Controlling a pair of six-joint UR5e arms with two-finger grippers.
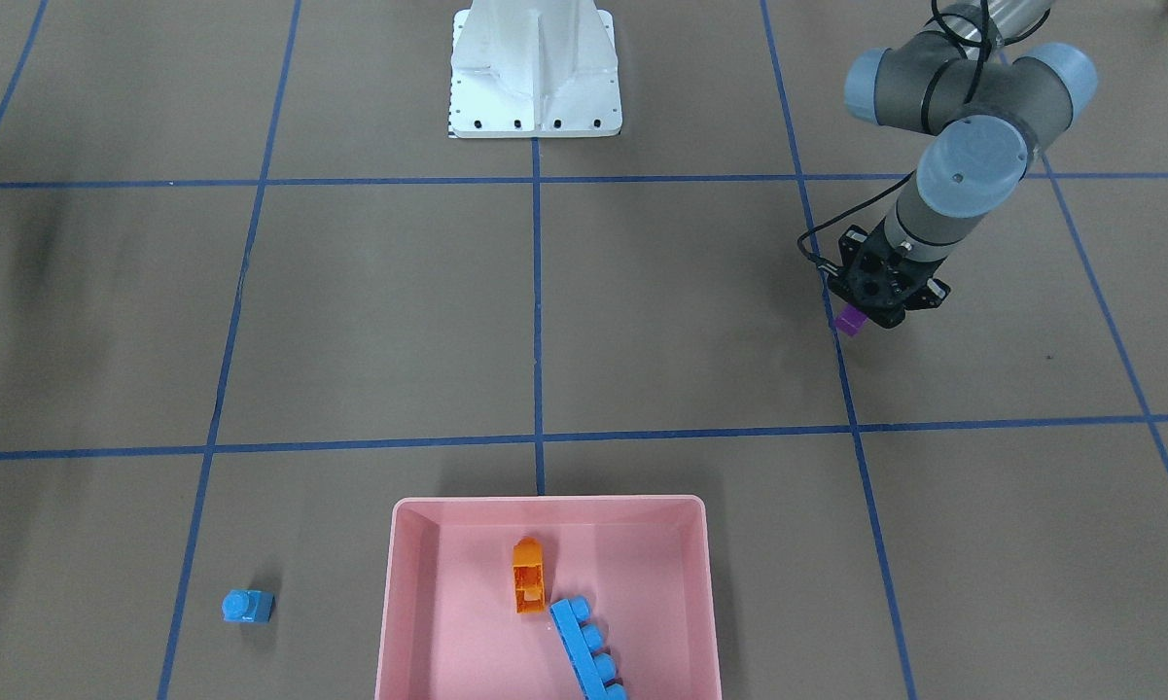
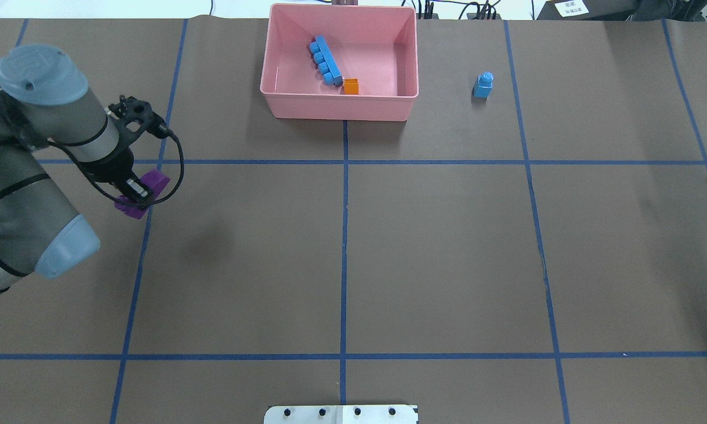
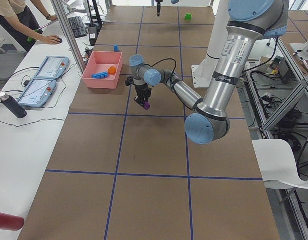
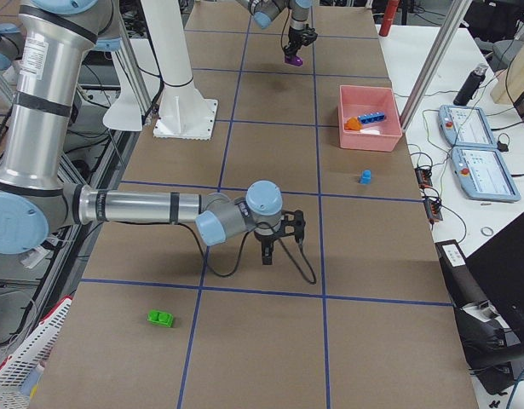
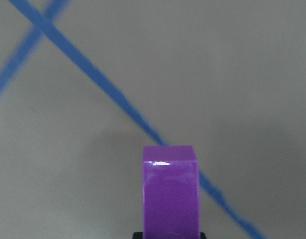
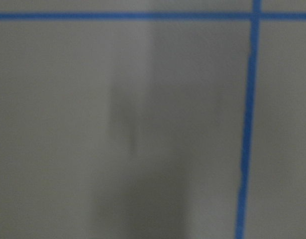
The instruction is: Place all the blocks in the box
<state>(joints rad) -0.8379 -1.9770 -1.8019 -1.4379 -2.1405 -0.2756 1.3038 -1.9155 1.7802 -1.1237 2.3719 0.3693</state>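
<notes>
My left gripper (image 2: 136,197) is shut on the long purple block (image 2: 144,189) and holds it above the table, far to the left of the pink box (image 2: 338,110). The block also shows end-on in the left wrist view (image 5: 170,194). The long light-blue block (image 2: 325,60) and the orange block (image 2: 351,87) lie inside the box. The small light-blue block (image 2: 483,85) stands on the table right of the box. The green block (image 4: 161,319) lies far off near the table's end. My right gripper (image 4: 266,251) hovers low over bare table; I cannot tell whether it is open.
The white robot base plate (image 2: 341,414) sits at the table's near edge. A side table with tablets (image 3: 41,82) and a bottle (image 3: 11,106) runs beyond the box, with a person (image 3: 18,15) there. A white basket (image 4: 14,366) stands off the table's end.
</notes>
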